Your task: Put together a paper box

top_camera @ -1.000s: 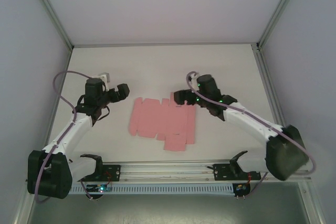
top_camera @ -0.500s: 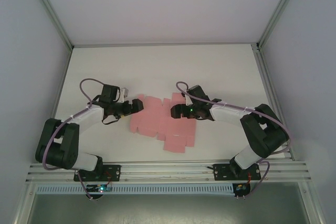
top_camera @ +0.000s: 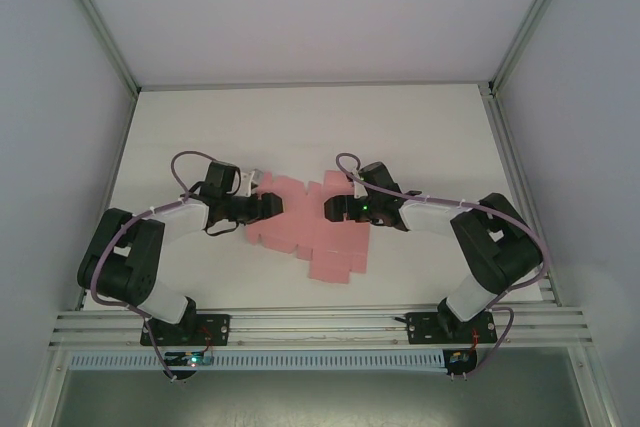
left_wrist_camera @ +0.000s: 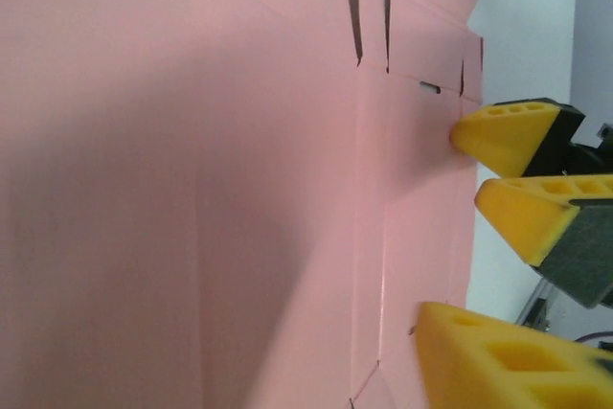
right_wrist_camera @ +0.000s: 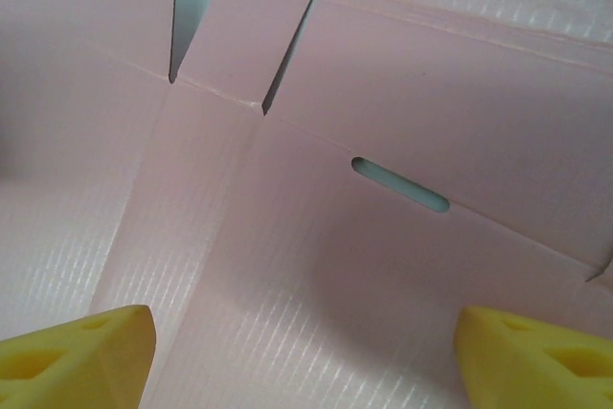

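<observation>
**Ana:** Where is the box?

**Ben:** The box (top_camera: 318,237) is not folded yet. It is a flat pink sheet. It lies in the middle of the table (top_camera: 300,127), between the two arms.

**Ana:** Which way does it run?

**Ben:** Its long side runs left to right, from one gripper to the other.

**Ana:** Which gripper is nearer?

**Ben:** Both are right at it. The left gripper (top_camera: 268,205) is at the sheet's left end. The right gripper (top_camera: 333,210) is over the far right part and points left. So the two face each other across the sheet.

**Ana:** Are the jaws open?

**Ben:** The right one's jaws are wide apart and hold nothing. The sheet and a small slot (right_wrist_camera: 399,185) are just ahead of its fingers (right_wrist_camera: 77,347). The left one's are partly open.

**Ana:** What is different from a second ago?

**Ben:** Back then the left gripper was well off to the left of the sheet. The right one sat at the sheet's top right edge. Now both arms are folded low and both grippers have come in. The sheet lies about where it did.
</observation>
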